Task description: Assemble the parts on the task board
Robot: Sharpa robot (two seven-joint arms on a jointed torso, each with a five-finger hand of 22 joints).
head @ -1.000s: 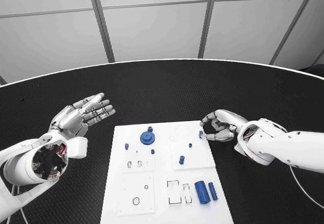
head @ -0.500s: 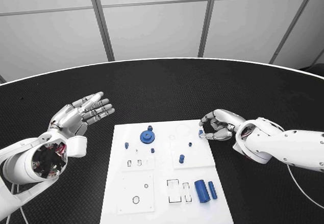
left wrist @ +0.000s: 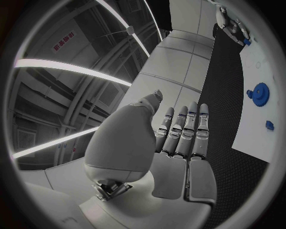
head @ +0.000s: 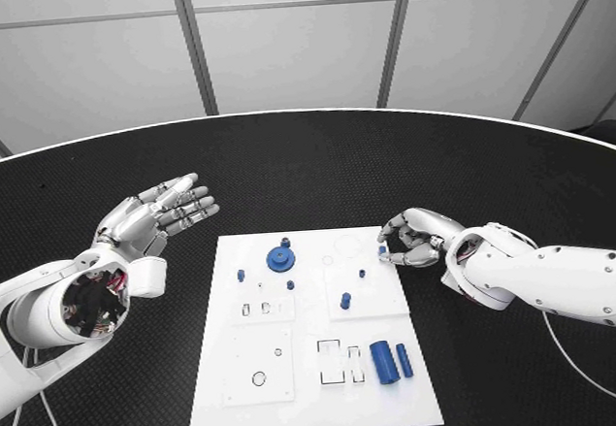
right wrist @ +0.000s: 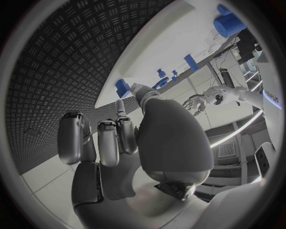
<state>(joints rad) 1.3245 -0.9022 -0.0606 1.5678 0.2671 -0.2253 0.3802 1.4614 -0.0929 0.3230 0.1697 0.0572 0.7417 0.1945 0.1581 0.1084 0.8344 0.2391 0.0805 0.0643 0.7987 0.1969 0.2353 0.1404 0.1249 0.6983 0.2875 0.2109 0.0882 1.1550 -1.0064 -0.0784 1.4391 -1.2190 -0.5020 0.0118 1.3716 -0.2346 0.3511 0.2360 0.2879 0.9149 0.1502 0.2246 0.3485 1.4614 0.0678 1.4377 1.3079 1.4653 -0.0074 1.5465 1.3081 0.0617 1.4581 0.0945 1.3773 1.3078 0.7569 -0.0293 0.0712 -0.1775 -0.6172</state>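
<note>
Mostly white task board (head: 250, 411), small blue parts (head: 389, 363)

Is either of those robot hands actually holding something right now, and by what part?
The left hand holds nothing. The right hand has its fingers at a small blue part at the task board edge; whether it is pinching it, and by which end, cannot be told.

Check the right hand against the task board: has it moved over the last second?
Barely. The right hand stays at the task board's far right corner, almost still; fingers curled.
</note>
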